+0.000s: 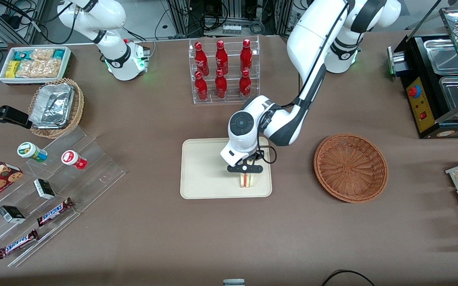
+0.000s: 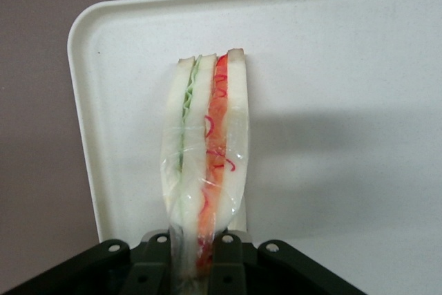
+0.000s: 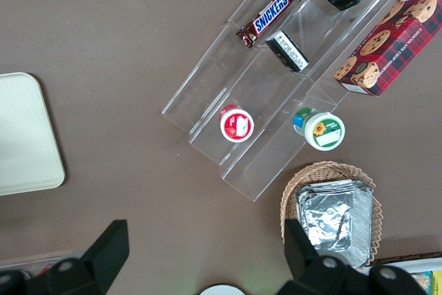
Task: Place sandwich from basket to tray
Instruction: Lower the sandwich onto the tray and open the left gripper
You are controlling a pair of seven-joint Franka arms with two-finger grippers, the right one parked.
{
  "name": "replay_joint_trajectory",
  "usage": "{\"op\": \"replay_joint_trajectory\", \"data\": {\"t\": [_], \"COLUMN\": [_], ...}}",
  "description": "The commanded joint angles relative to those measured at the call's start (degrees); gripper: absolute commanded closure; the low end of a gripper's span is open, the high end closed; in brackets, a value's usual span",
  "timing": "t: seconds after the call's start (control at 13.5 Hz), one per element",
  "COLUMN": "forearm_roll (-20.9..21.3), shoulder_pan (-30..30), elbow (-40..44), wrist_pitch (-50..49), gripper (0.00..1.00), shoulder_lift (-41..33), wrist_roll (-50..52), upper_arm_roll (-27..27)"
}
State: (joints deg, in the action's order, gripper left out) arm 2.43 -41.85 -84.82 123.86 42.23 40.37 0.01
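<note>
Claw point(image 1: 245, 173) clamping sandwich point(image 2: 206, 150) over tray point(image 2: 345, 101); wrist-only filling detail.

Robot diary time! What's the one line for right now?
stage: placing | gripper: shut on sandwich, over tray | sandwich: standing on edge, held at tray | basket: empty, beside tray

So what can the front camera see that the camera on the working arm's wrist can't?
Only the front view shows the empty basket, the rack of red bottles and the whole arm. Only the wrist view shows the sandwich's layers up close: green on one side, red and orange on the other, under clear wrap. Both show the gripper shut on the sandwich over the tray, near one of its corners.
</note>
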Motion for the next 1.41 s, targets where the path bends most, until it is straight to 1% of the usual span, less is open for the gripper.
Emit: {"op": "replay_joint_trajectory", "data": {"t": [0.0, 0.07, 0.59, 0.81, 0.96, 1.11, 1.33], "forearm_roll": [-0.23, -0.15, -0.41, -0.76, -4.6, -7.34, -7.79], "shoulder_pan": [-0.96, -1.13, -1.57, -0.96, -0.87, -0.87, -0.78], "elbow": [2.11, 2.11, 2.46, 2.73, 2.73, 2.38, 2.11], "wrist_pitch": [-0.73, -0.73, -1.34, -3.79, -7.3, -9.77, -13.73], "gripper": [0.13, 0.0, 0.0, 0.0, 0.0, 0.0, 0.0], "shoulder_lift": [0.92, 1.01, -0.13, -3.02, -5.92, -8.73, -11.37], "wrist_roll": [-0.11, 0.58, 0.94, 1.03, 1.29, 1.03, -0.28], "upper_arm_roll": [0.78, 0.78, 0.78, 0.87, 1.48, 4.54, 8.32]}}
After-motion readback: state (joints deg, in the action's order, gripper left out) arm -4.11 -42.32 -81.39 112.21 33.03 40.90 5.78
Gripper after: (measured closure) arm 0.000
